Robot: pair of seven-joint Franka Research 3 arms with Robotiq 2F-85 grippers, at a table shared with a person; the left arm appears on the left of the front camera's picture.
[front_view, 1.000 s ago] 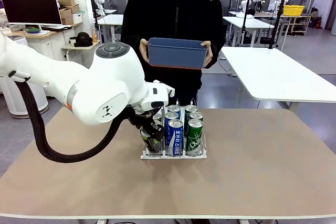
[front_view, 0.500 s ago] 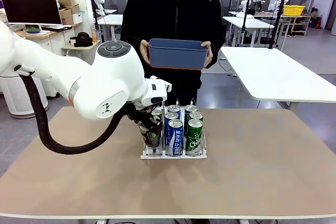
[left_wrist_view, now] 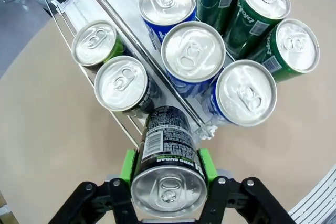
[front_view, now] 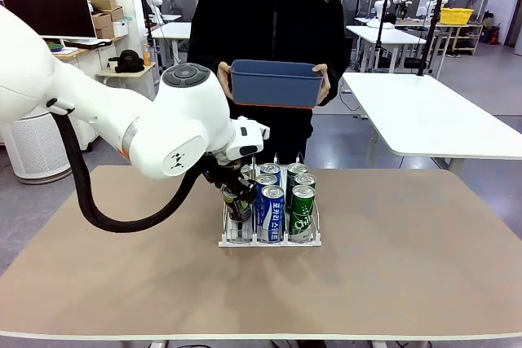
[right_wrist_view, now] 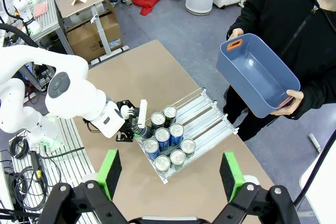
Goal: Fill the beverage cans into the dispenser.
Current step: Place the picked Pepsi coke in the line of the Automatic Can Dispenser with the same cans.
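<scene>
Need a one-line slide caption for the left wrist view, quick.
Left gripper shut on a black can, poised at the dispenser's near end beside eight loaded cans.

Bright even light, sharp, perhaps edge-warped

Front view: the left pincer [front_view: 237, 201] is plainly visible below its own white arm [front_view: 163, 140], and the black can [front_view: 236, 206] it carries shows too. Small print on that can [left_wrist_view: 167, 153] is too fine to read.
</scene>
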